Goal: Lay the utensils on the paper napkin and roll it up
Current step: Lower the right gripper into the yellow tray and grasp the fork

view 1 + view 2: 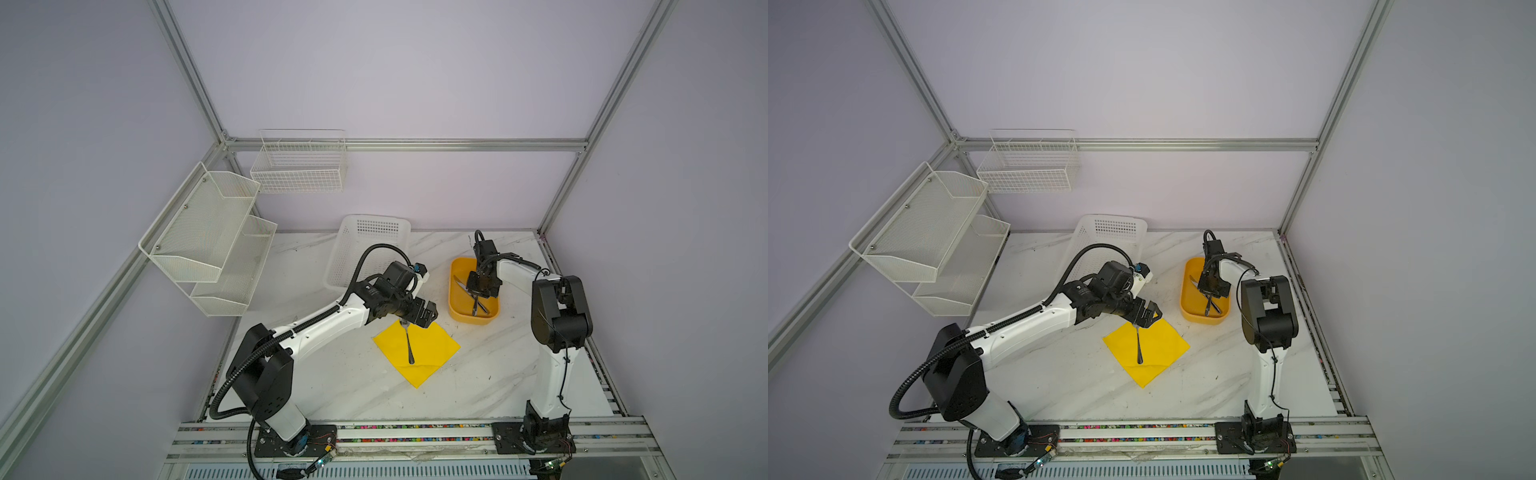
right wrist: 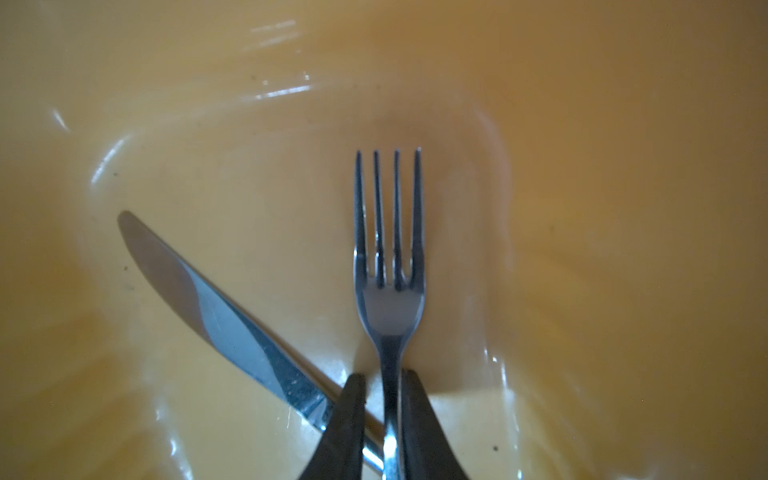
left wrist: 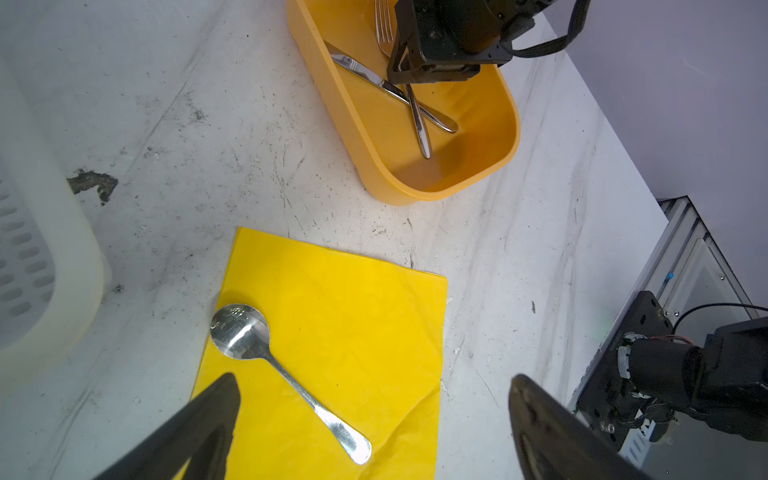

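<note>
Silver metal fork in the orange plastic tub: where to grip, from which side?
Probably its narrow neck below the tines, from above: the silver metal fork lies flat in the orange plastic tub, handle crossing over the silver knife, thin edges facing sideways.

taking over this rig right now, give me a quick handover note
Left tool: open, empty, over the napkin's far corner.
Right tool: down in the orange tub, jaws close astride the neck of the fork; grip unconfirmed.
Done: spoon lies on the napkin.
Left: fork and knife, crossed in the tub, go onto the napkin; then roll it.
</note>
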Motion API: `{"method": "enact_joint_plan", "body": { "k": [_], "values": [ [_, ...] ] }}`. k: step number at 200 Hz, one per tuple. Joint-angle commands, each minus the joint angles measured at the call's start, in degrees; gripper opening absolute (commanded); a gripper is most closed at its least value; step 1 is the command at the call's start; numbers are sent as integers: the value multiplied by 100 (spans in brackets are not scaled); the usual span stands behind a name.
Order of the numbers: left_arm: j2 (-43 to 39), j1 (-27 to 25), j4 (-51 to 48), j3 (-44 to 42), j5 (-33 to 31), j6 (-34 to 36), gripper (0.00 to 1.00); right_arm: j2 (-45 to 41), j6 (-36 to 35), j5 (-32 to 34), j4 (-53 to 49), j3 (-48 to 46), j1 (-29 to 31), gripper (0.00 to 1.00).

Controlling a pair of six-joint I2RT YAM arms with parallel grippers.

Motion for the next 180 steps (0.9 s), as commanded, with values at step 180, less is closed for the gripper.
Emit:
{"method": "enact_joint_plan", "body": {
  "k": [180],
  "values": [
    [-104, -23, -305, 670, -203, 43, 100, 801, -862, -161, -1351, 232, -70, 11]
  ]
}}
